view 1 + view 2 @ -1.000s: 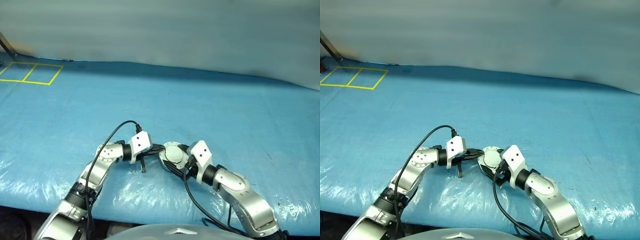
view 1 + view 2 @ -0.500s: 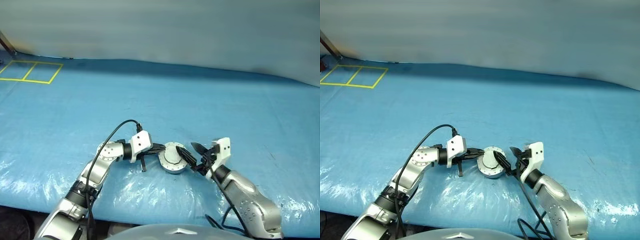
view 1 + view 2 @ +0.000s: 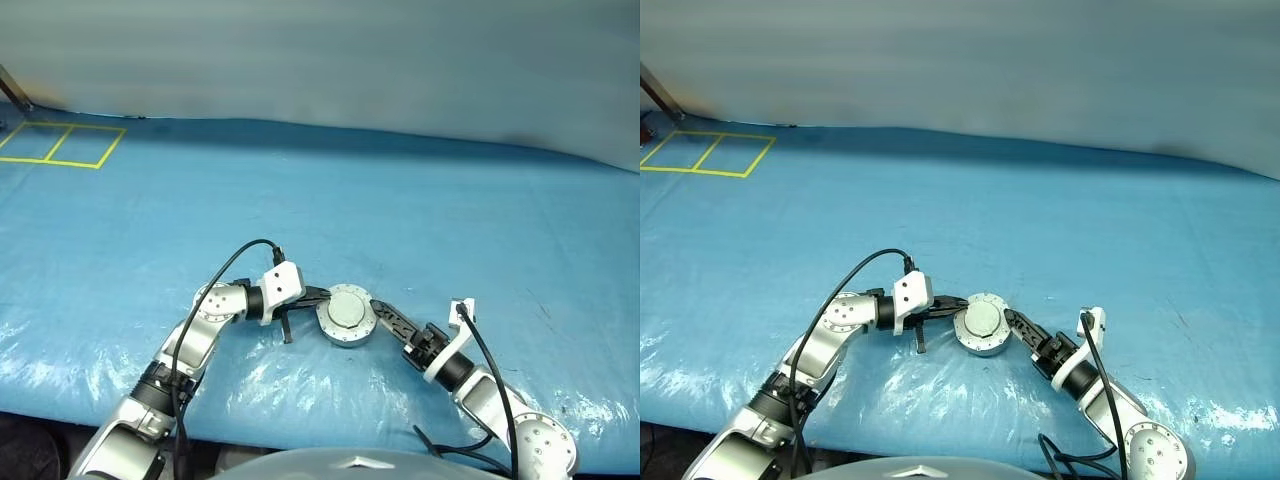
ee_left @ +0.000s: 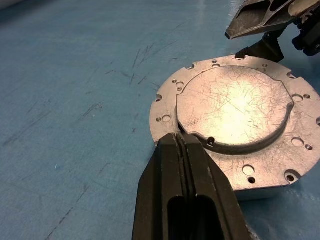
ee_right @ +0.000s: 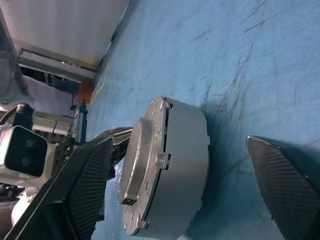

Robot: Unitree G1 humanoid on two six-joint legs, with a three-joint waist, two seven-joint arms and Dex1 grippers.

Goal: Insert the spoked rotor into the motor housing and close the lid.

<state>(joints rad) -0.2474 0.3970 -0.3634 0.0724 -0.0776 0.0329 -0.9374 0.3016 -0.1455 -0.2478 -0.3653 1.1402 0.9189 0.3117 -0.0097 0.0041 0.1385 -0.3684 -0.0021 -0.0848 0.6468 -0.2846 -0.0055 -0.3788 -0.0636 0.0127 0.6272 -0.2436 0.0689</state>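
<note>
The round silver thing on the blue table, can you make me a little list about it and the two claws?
surface: blue table cover
lid: plain silver face up, sitting on the motor housing; lid
left claw: shut, tip resting on the lid's edge
right claw: open, fingers wide, beside the housing, holding nothing
spoked rotor: cannot see it
floor mark: yellow squares far off to the robot's left

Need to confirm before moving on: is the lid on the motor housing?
On. The lid sits flat atop the motor housing, plain face up.
</note>
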